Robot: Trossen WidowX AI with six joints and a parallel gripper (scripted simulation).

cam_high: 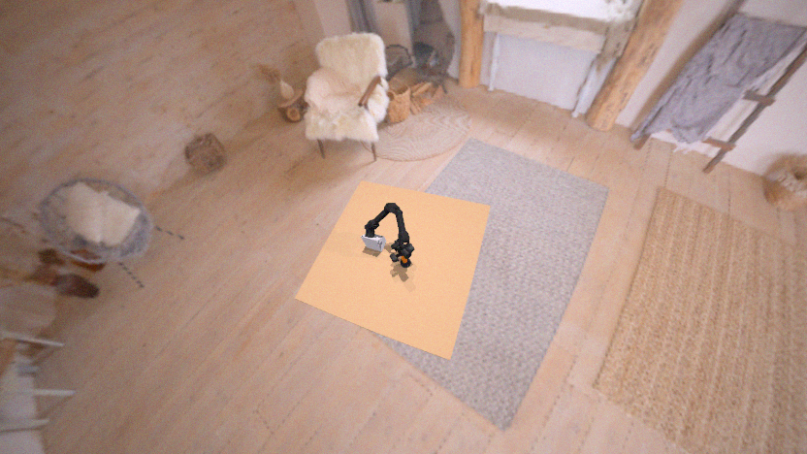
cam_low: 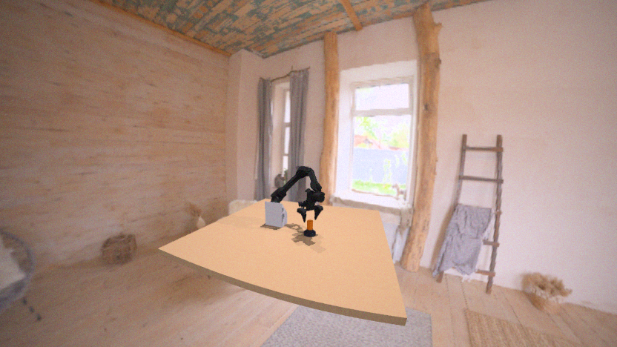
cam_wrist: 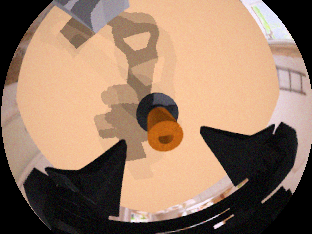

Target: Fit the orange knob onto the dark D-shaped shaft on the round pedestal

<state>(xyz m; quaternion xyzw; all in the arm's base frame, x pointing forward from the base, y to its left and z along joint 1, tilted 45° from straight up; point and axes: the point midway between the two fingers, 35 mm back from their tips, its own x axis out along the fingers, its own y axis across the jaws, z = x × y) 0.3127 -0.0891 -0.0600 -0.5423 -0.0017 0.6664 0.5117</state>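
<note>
Orange knob [cam_high: 404, 260] [cam_low: 309, 225] [cam_wrist: 165, 136]: stood upright on the round pedestal [cam_high: 407, 265] [cam_low: 309, 233] [cam_wrist: 144, 107], apparently seated.
Gripper [cam_low: 311, 220] [cam_wrist: 164, 136]: fingers were spread wide, nothing held, above the knob in the exterior view.
Step in hand: release, judged nearly complete.
Next move: called for a straight lift, fingers kept wide to avoid dragging the knob.
Arm [cam_high: 402, 221] [cam_low: 296, 177]: arched leftward to its pale base [cam_high: 372, 243] [cam_low: 273, 214].
Tabletop [cam_high: 417, 310] [cam_low: 302, 267] [cam_wrist: 225, 75]: extended beneath, nearer and farther than the pedestal.

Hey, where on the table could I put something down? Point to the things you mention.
Probably the wide stretch between the pedestal [cam_high: 408, 264] [cam_low: 309, 233] [cam_wrist: 145, 107] and the table's [cam_high: 349, 287] [cam_low: 302, 271] near edge in the exterior view. It's crowded around the orange knob [cam_high: 403, 260] [cam_low: 309, 225] [cam_wrist: 172, 142], under the open gripper [cam_low: 311, 218] [cam_wrist: 164, 136], and beside the grey block [cam_high: 372, 243] [cam_low: 274, 213] [cam_wrist: 97, 12].
</note>
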